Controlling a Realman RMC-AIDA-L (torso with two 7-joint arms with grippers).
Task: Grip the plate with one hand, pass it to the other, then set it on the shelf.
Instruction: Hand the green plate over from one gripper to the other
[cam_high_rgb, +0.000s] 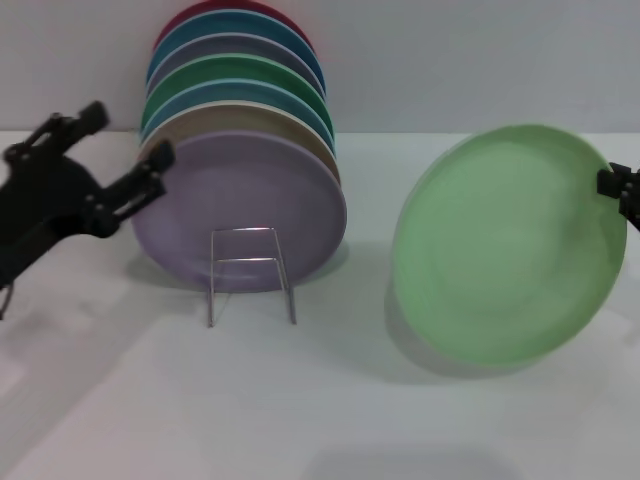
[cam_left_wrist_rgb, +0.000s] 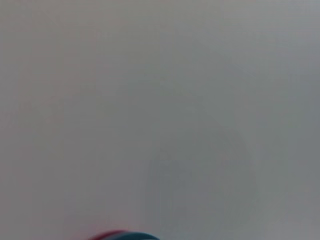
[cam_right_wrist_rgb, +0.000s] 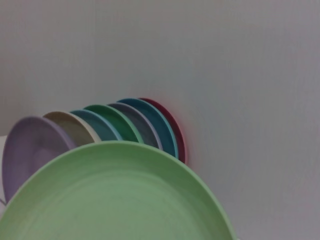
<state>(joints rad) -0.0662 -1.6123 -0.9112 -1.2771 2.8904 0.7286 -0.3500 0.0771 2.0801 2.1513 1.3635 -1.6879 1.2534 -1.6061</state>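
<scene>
The pale mint-green plate (cam_high_rgb: 510, 245) is held up on edge, tilted, over the right side of the table, its face toward me. My right gripper (cam_high_rgb: 618, 188) is shut on its right rim at the frame edge. The plate fills the lower part of the right wrist view (cam_right_wrist_rgb: 120, 200). The silver wire shelf (cam_high_rgb: 250, 272) stands left of centre, its loop front before the lilac plate (cam_high_rgb: 240, 205). My left gripper (cam_high_rgb: 128, 134) is open and empty, just left of the lilac plate's rim.
Several coloured plates (cam_high_rgb: 240, 90) stand on edge in a row behind the lilac one, back to the wall; they also show in the right wrist view (cam_right_wrist_rgb: 125, 125). The left wrist view shows the wall and the tops of two plates (cam_left_wrist_rgb: 125, 235). White table (cam_high_rgb: 320, 420).
</scene>
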